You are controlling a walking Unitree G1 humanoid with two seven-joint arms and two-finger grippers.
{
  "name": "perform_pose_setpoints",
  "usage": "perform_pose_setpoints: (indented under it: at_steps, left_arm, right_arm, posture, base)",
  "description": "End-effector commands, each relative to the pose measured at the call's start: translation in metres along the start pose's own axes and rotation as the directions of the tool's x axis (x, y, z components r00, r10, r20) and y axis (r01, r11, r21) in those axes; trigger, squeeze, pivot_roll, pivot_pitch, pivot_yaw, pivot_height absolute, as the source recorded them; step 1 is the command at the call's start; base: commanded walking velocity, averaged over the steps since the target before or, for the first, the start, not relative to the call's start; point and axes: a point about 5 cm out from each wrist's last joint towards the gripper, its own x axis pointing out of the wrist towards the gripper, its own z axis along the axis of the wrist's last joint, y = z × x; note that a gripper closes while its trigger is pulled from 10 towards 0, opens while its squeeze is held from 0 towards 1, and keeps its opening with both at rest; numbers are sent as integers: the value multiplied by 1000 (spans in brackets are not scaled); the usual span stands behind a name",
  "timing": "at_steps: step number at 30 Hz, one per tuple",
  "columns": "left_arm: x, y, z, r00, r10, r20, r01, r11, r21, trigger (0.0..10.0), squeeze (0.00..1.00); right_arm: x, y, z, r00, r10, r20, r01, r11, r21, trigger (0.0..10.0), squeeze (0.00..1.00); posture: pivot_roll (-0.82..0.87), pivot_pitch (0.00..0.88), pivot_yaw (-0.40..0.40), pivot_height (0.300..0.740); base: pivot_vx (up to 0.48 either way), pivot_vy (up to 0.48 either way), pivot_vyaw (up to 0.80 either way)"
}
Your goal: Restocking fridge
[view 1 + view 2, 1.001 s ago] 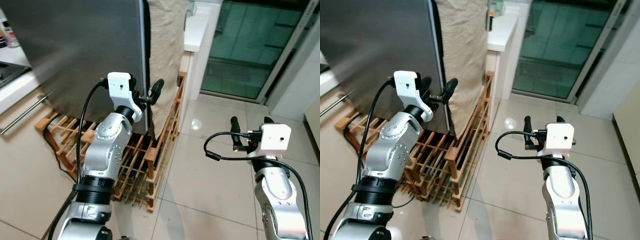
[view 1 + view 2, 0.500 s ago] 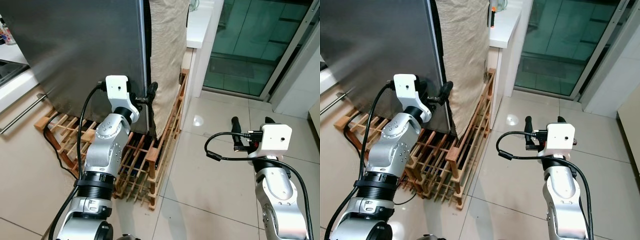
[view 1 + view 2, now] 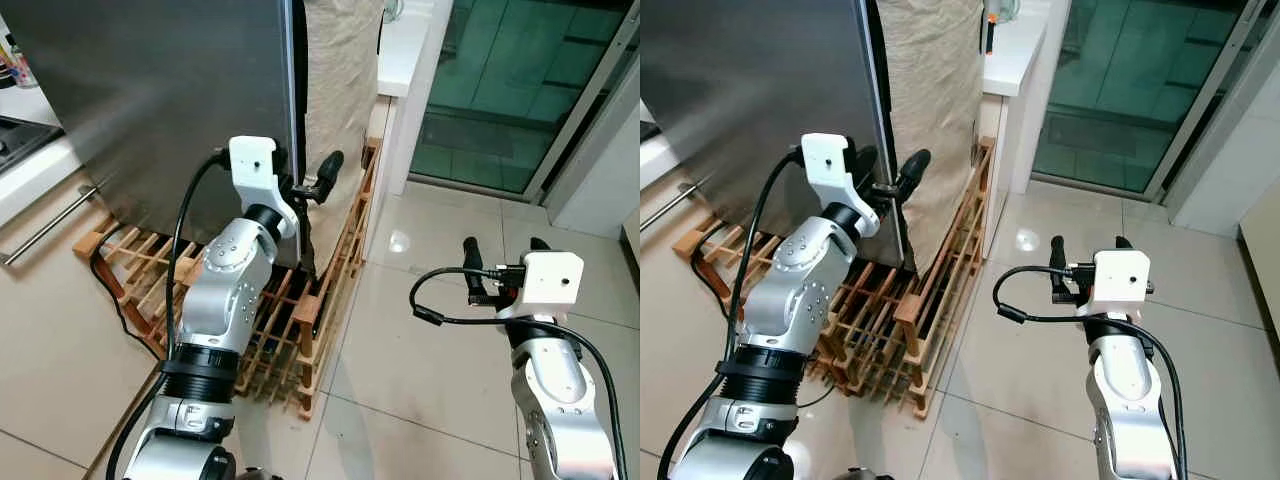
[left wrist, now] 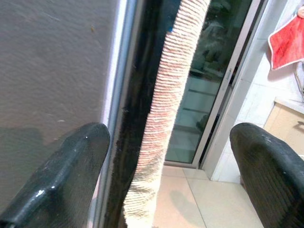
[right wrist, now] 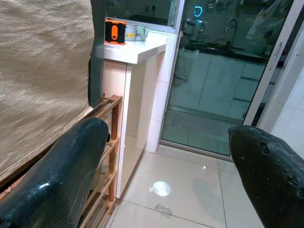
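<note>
The fridge's grey steel door (image 3: 160,90) fills the upper left, and a beige cloth (image 3: 340,70) hangs over the fridge's side. My left gripper (image 3: 890,172) is open at the door's right edge (image 4: 118,95), one finger in front of the door and the other by the cloth. In the left wrist view a dark gap (image 4: 142,109) runs between the door edge and the rolled cloth edge (image 4: 164,118). Over the tiled floor to the right, my right gripper (image 3: 503,250) is held open with nothing in it.
A wooden slatted rack (image 3: 300,310) stands under and in front of the fridge, with a black cable (image 3: 105,290) on it. A white counter (image 3: 1015,50) with an orange item (image 5: 115,29) is beyond. A glass sliding door (image 3: 500,90) is at the back, kitchen cabinets (image 3: 40,190) on the left.
My left gripper has risen a little and shifted right along the door's edge. The right arm has stayed where it was.
</note>
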Motion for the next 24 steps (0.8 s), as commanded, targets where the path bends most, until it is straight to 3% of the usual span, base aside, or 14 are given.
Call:
perform_pose_setpoints:
  at_steps: [1, 7, 13, 20, 21, 24]
  left_arm:
    - [3, -1, 1, 1000, -5, -18, 6, 1000, 9, 10000, 0]
    - [8, 1, -2, 999, 35, -42, -38, 997, -64, 10000, 0]
    - [12, -9, 0, 999, -20, -35, 17, 996, -83, 10000, 0]
    - [26, -38, 4, 978, -209, -13, 207, 976, -72, 10000, 0]
    - [31, -58, 4, 951, -310, -7, 307, 944, -120, 10000, 0]
    - [33, -86, 5, 909, -418, -3, 412, 897, -161, 10000, 0]
  right_arm:
    - [-1, -2, -1, 1000, -9, -5, 9, 1000, -8, 10000, 0]
    - [-1, -4, 1, 1000, -17, 4, 17, 1000, -13, 10000, 0]
    - [-1, -4, 1, 1000, -18, 2, 18, 1000, -14, 10000, 0]
    - [0, -2, 2, 1000, -11, 4, 11, 1000, -14, 10000, 0]
    - [0, -3, 2, 1000, -13, 3, 14, 1000, -17, 10000, 0]
    - [1, -5, 3, 999, -31, 9, 31, 999, -18, 10000, 0]
  posture:
    - [-173, 1, 29, 740]
    - [-183, 6, 24, 740]
    - [-185, 9, 24, 740]
    - [-189, 4, 23, 740]
    - [-202, 0, 24, 740]
    - [-211, 1, 27, 740]
  base:
    - [0, 0, 0]
    - [0, 0, 0]
    - [0, 0, 0]
    - [0, 0, 0]
    - [0, 0, 0]
    - [0, 0, 0]
